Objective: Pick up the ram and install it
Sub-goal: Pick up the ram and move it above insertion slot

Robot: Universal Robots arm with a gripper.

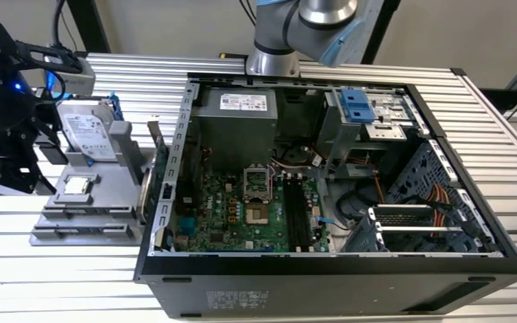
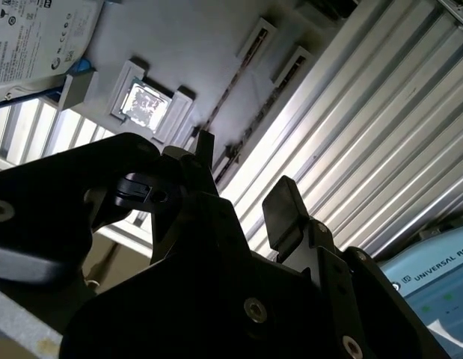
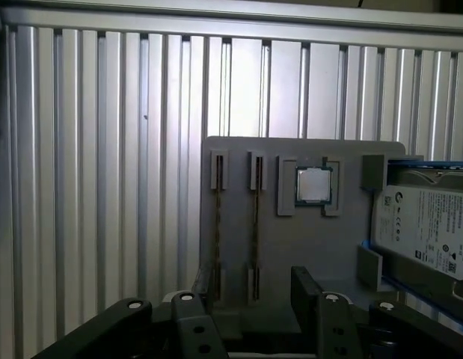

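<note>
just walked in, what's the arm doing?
The arm's gripper is open and empty, hovering over the grey parts holder. The ram sits on edge in the holder's slots, beside the processor chip and hard drive. The open PC case stands alongside, its long motherboard slots apparently empty.

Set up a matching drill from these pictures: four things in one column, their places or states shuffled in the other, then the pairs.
1. small square silver processor chip
2. silver hard drive with blue bracket
3. thin flat ram stick
4. black two-finger gripper

A. open, holding nothing
B. on edge in a slot of the grey holder plate
C. flat in a square recess
D. at the plate's end, label showing

Pairs: 1-C, 2-D, 3-B, 4-A
</note>
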